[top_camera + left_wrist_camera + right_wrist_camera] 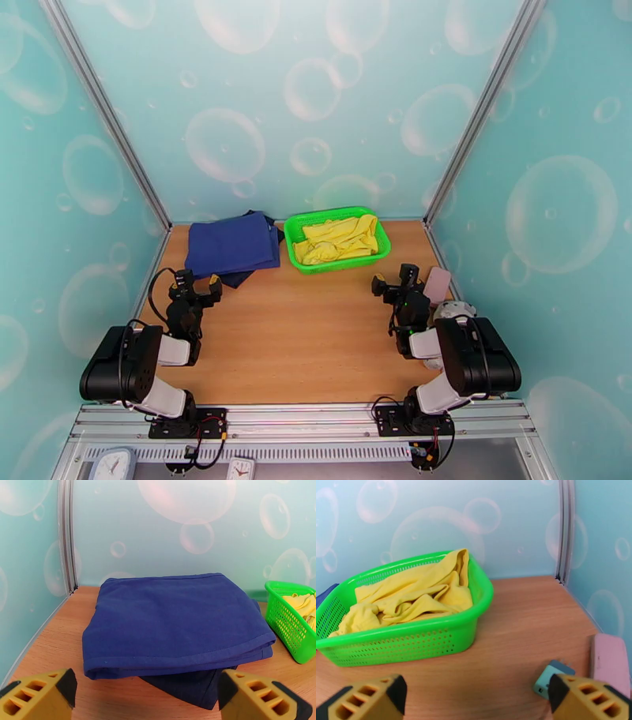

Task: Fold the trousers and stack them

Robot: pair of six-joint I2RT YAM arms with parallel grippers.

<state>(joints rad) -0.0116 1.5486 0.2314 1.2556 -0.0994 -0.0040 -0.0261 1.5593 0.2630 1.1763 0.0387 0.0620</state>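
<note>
With jaws apart on the left gripper [199, 282] and right gripper [394, 280], we are eyeing the trousers [336, 239] crumpled in the basket [294, 229] at the desk's [300, 339] far edge, likely soft, light, best pinched at a raised fold.

Trousers [414, 598] bunched, legs untraceable; lower navy garment [189, 686] mostly covered.

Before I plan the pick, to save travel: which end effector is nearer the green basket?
Right. Right end effector sits just before the green basket; left end effector faces the navy garments, farther off.
</note>
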